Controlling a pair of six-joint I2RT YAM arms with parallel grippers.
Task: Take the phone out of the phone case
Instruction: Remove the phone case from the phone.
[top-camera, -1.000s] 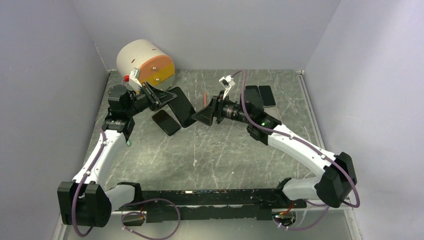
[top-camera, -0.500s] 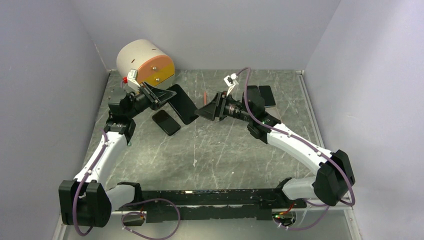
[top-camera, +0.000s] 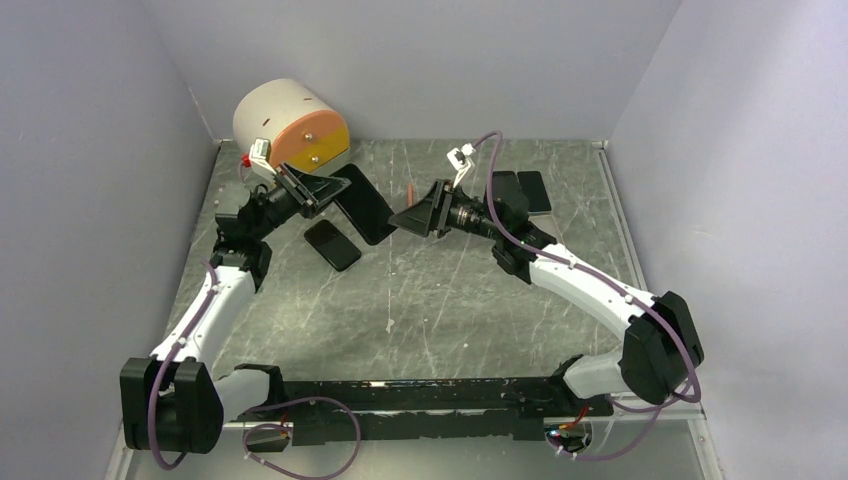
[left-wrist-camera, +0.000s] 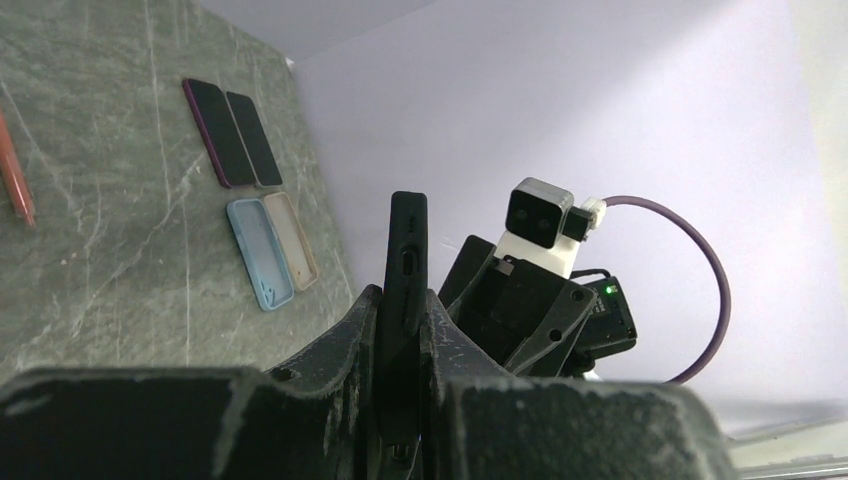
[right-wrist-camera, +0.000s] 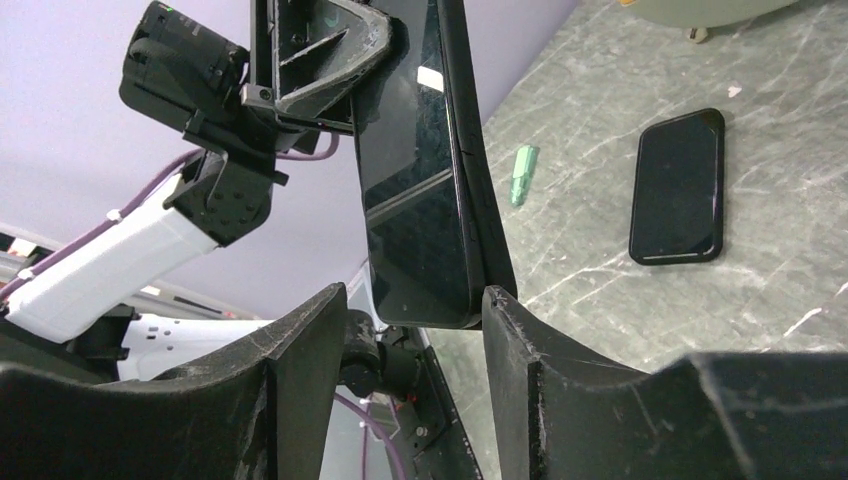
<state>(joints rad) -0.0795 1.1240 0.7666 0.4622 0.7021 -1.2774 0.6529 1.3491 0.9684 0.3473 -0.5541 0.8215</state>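
Above the far left of the desk (top-camera: 450, 290), the left arm's fingers (left-wrist-camera: 350, 335) are closed tight on one end of the phone (right-wrist-camera: 410, 150), which sits in its black phone case (right-wrist-camera: 482, 210) and is held in the air, tilted, with its free end towards the right arm. The right arm's fingers (right-wrist-camera: 305, 345) are spread wide, one on each side of that free end, gripping nothing; whether either one touches the case cannot be told. A second dark phone (top-camera: 332, 244) lies flat on the desk just below the held one. Two more dark phones (left-wrist-camera: 235, 130) and two pale cases (left-wrist-camera: 272, 250) lie side by side at the far right.
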